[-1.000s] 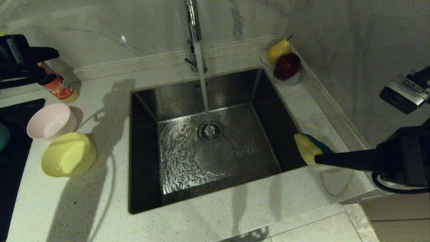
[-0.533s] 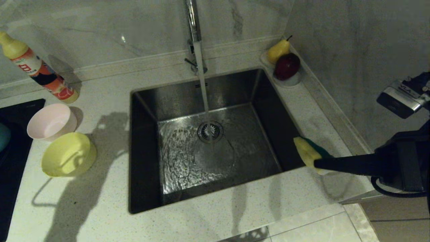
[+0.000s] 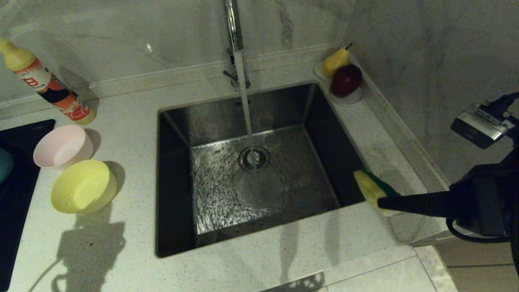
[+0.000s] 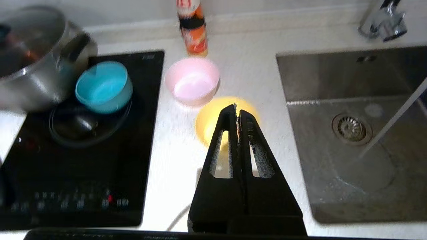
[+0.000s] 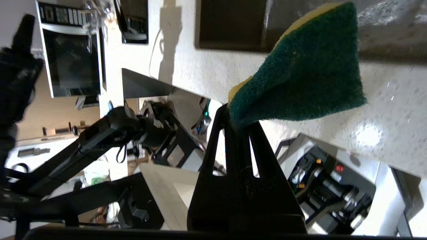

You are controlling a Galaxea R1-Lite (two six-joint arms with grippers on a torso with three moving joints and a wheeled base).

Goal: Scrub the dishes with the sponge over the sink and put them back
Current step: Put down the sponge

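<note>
- My right gripper (image 3: 379, 201) stands clamped on one end of the sponge (image 3: 369, 186), holding it just over the sink's (image 3: 174, 170) right edge, near that edge's front corner, yellow foam turned toward the basin and green face away.
- My left gripper (image 4: 237, 110), jaws pressed together on nothing, hangs above the yellow bowl (image 3: 83, 192) in its wrist view; it does not show in the head view.
- Water pours from the tap (image 3: 232, 24) onto the drain (image 3: 254, 158) and spreads across the basin floor.
- On the counter (image 3: 134, 121) left of the sink, the pink bowl (image 3: 63, 147) sits toward the back beside the stove (image 4: 83, 160), the yellow bowl just in front of it, and the blue bowl (image 4: 103, 87) rests on the stove, beside a steel pot (image 4: 36, 56).
- A soap bottle (image 3: 48, 87) leans at the counter's back left; a pear (image 3: 335, 61) and a plum (image 3: 347, 79) fill a white dish at the sink's back right corner.
- My reading: all three bowls rest by the stove, and none is in hand or over the water.
- Risks I see: closed jaws descending on a bowl would shove or tip it rather than take it; a thin plastic rim may slide out of a pinch once wet.
- The sponge is held by one end only, so hard scrubbing could fold it or pull it free into the basin.
- A bowl carried under the running stream could splash water toward the stove's controls.
</note>
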